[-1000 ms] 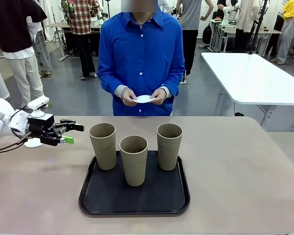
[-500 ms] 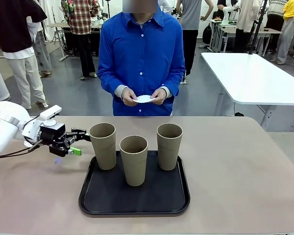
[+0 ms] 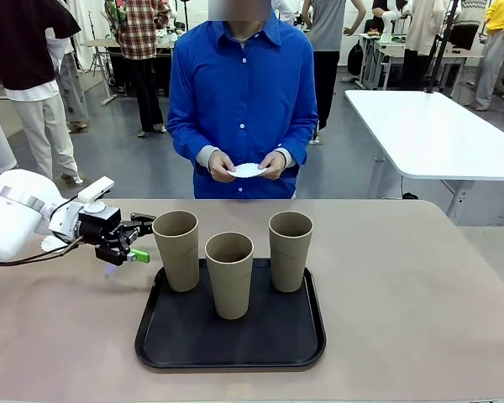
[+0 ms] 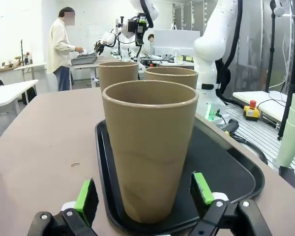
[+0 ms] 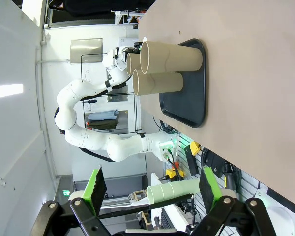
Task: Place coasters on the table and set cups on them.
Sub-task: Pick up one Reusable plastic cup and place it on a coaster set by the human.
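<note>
Three tan cups stand on a black tray: the left cup, the middle cup and the right cup. My left gripper is open just left of the left cup, level with its upper half. In the left wrist view that cup stands right in front of the open gripper, with a green pad on each side. A white coaster lies on the table, partly hidden behind my left arm. The person holds more white coasters in both hands. My right gripper is open and holds nothing, far from the cups.
The tray takes up the table's front middle. Bare tabletop lies to the left and right of it. The person stands at the far edge, and a white table is behind on the right.
My left gripper has moved right across the table, from beside the coaster to the left cup, staying open. The cups and the person's hands have not moved.
</note>
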{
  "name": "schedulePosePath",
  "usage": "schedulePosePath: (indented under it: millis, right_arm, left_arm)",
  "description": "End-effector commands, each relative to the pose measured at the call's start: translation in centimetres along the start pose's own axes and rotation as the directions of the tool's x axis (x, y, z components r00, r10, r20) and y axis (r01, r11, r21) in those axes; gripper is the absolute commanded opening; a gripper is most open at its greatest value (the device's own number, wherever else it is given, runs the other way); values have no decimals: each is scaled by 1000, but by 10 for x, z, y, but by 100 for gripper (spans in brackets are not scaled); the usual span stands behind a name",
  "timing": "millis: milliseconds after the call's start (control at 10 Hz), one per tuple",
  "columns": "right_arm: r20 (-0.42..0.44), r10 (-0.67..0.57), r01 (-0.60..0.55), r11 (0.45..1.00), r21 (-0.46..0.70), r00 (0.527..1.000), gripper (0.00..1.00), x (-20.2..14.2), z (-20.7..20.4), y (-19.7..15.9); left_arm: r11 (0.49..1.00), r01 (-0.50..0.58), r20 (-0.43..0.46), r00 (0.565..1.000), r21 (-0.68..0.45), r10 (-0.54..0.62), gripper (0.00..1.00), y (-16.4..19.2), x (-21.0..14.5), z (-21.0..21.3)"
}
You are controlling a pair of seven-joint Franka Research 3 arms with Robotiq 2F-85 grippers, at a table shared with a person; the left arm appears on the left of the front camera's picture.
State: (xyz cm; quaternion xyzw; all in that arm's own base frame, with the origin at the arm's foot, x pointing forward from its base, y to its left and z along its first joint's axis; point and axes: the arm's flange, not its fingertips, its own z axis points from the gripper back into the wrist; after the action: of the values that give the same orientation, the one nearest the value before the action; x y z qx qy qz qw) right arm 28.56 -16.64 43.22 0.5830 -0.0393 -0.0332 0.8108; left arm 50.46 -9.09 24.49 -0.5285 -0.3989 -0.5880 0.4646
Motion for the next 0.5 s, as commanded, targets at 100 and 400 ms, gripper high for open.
schedulePosePath:
  millis: [100,400]
  right_arm:
    - [-1,3,-3,1000,10,1000,100,-1,0,0]
    - [-1,3,-3,1000,10,1000,100,-1,0,0]
  left_arm:
    - [1000,0,-12,1000,-11,-1,100,5,-4,-16]
    - [1000,-6,-13,1000,-15,6,100,7,-7,-22]
